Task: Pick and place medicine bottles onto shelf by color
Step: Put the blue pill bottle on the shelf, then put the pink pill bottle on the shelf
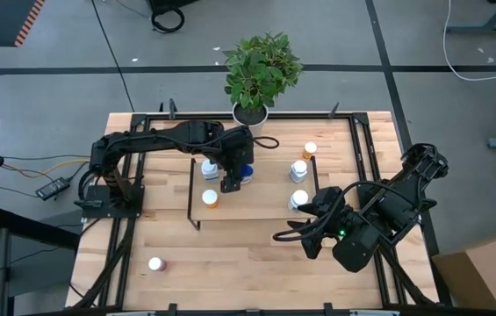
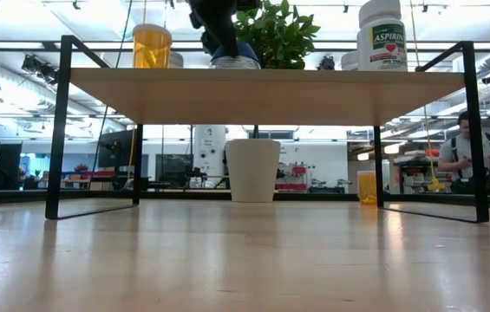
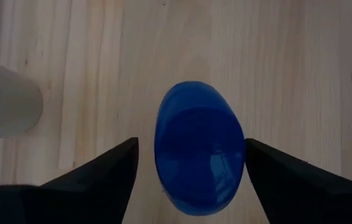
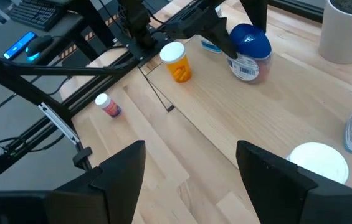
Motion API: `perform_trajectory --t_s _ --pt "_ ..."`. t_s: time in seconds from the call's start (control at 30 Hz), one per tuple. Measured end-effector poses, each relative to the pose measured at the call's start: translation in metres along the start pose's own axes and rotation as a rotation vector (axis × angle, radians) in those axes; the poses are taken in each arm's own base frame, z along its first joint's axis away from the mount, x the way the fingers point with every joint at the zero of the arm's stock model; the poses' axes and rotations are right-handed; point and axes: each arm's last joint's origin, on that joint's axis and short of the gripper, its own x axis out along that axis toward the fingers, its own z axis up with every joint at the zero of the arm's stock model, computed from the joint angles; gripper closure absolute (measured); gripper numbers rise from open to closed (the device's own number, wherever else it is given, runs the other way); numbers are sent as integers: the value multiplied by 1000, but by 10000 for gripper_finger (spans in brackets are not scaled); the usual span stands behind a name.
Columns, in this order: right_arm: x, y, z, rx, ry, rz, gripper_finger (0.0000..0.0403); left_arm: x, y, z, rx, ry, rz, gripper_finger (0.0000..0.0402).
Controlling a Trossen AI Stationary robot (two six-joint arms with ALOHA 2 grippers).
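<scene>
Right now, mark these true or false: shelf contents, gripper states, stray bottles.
1. The blue-capped oval bottle stands on the light-wood shelf between the left gripper fingers. True.
2. The left gripper is clamped shut on it. False: gaps show on both sides of the cap; the fingers are open.
3. The right gripper holds a bottle. False: it is open and empty, near the white-capped bottle at the shelf's right edge.
4. A small white-capped reddish bottle lies on the table off the shelf. True.
5. The orange white-capped bottle has tipped over. False: it stands upright on the shelf.
</scene>
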Motion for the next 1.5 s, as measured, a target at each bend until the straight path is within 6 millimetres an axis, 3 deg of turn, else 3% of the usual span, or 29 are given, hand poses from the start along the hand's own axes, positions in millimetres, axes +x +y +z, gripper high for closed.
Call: perform_trajectory --t_s 0.23,0.6,0.9,1.07,1.37,1.5 --pt "0 0 0 -2 0 0 144 -9 1 2 1 0 16 100" --pt "0 0 0 -6 4 1 144 -65 -7 16 -10 -97 47 99" --pt "-2 1 -3 -26 49 20 144 -143 -45 7 -74 -188 61 99" --pt "-2 1 -3 -35 45 20 144 -171 -64 -16 -197 -231 49 108" --pt "-1 3 -1 -67 -10 22 144 -188 -108 -39 -317 -228 -4 139" --pt "-2 4 -1 -70 -12 27 144 -180 -130 -46 -376 -198 -13 150"
